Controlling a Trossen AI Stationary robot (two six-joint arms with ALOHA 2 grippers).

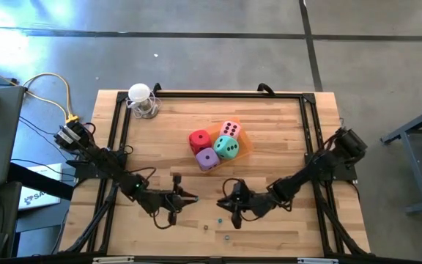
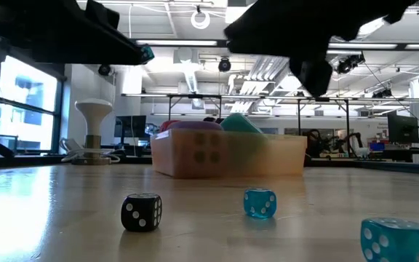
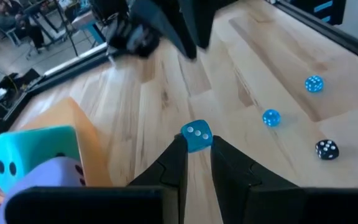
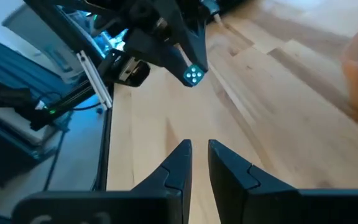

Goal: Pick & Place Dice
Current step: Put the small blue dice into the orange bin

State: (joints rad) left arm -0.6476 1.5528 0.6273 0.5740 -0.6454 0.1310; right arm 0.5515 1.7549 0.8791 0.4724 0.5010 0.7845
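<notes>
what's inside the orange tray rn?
The orange tray holds four big dice: red die, pink die, teal die, purple die. The tray floor beneath them is covered, so anything under them can't be seen.

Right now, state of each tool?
Left tool: closed on a small blue die, held off the table.
Right tool: nothing between its fingers, only a narrow gap.

large soft dice (image 1: 215, 146): 4 | small dice (image 3: 270, 117): 4 | orange tray (image 1: 245, 141): 1 | arms: 2
</notes>
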